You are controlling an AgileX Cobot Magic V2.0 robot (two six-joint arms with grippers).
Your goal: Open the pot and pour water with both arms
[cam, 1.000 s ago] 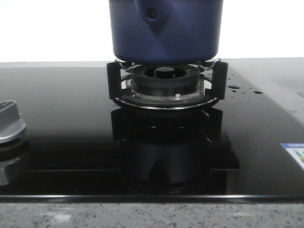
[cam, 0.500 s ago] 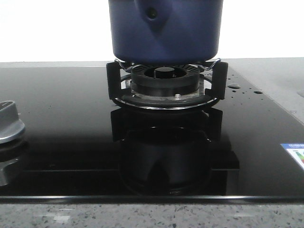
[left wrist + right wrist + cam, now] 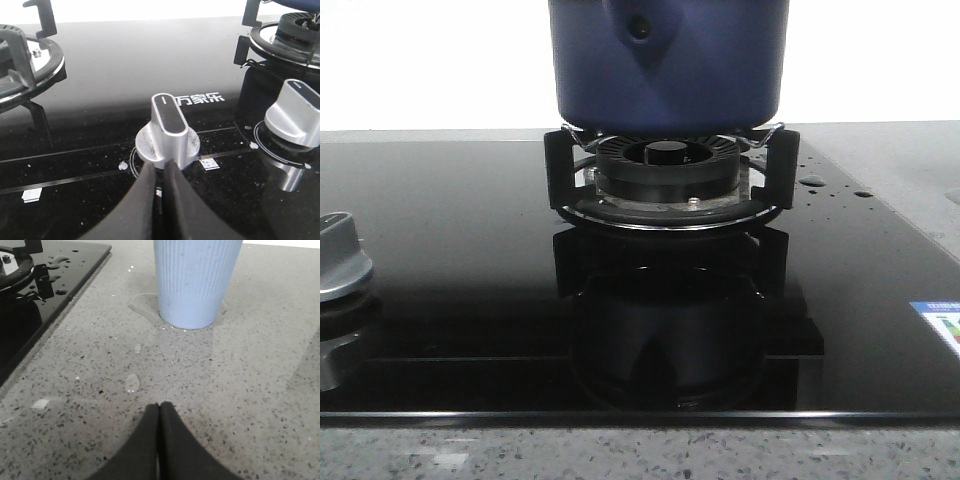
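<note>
Nothing has shifted between the earlier front pictures and this moment. The large dark blue cylindrical pot [image 3: 668, 65] sits as before on the black burner ring with its pan supports [image 3: 668, 175], its triangular handle mount and round rivet facing the camera and its top cut off by the frame edge. The glossy black glass hob [image 3: 450, 260] mirrors the pot and burner just as it did, the water drops at the hob's right side are unchanged, and the silver control knob [image 3: 340, 258] at the left edge has not turned. Neither arm appears in the front view, now or earlier.

In the left wrist view, the left gripper [image 3: 159, 172] has its two black fingers drawn together until only a thin slit remains, gripping nothing. Its tips sit just in front of a silver knob with a black top strip [image 3: 167, 131] on the hob; whether they touch it cannot be told. A second silver knob [image 3: 294, 116] stands nearby.

In the right wrist view, the right gripper [image 3: 159, 410] is closed tight, fingers pressed together and empty, over the speckled grey stone worktop [image 3: 250, 390]. A ribbed light blue cup [image 3: 194, 280] stands upright ahead of it in a shallow puddle of water [image 3: 142, 307], with stray drops between cup and gripper.
</note>
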